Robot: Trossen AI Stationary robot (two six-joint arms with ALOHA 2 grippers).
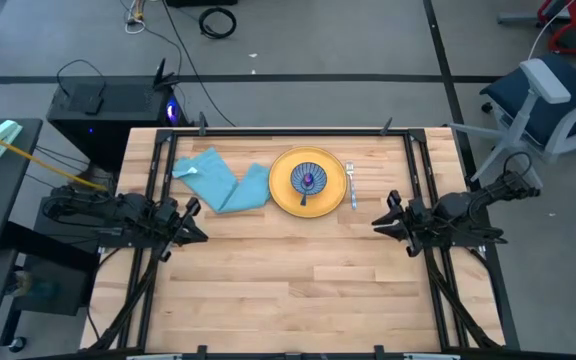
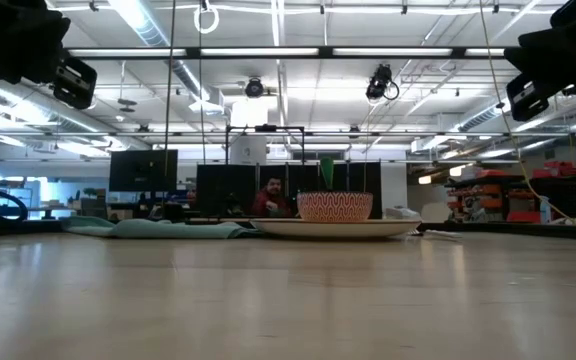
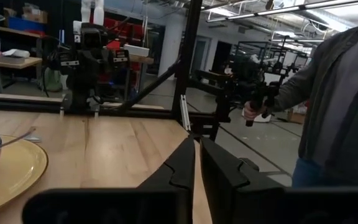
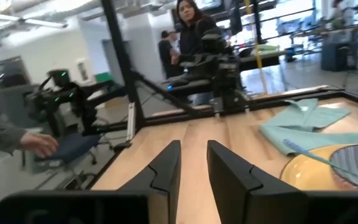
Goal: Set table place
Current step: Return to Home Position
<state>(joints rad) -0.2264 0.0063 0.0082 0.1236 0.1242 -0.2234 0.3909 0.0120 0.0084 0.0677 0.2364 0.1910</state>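
Plate (image 1: 282, 190), round and yellow, lies on the far half of the wooden table (image 1: 288, 285), a little right of its middle. At the plate's centre stands the small blue patterned bowl (image 1: 299, 172). The spoon (image 1: 307, 183) rests in the bowl, purple head inside, handle sloping out over the plate's near side. Just right of the plate, clear of its rim, lies the fork (image 1: 351, 186), pointing front to back. Left of the plate the light blue napkin (image 1: 223, 183) lies rumpled, its edge reaching the plate's left rim. The left gripper (image 1: 192, 222) hangs above the table well left of the plate and nearer the front, its 2 fingers pressed almost together with nothing between them. The right gripper (image 1: 384, 220) hangs right of the plate, beyond the fork, its 2 fingers a narrow gap apart, also empty.
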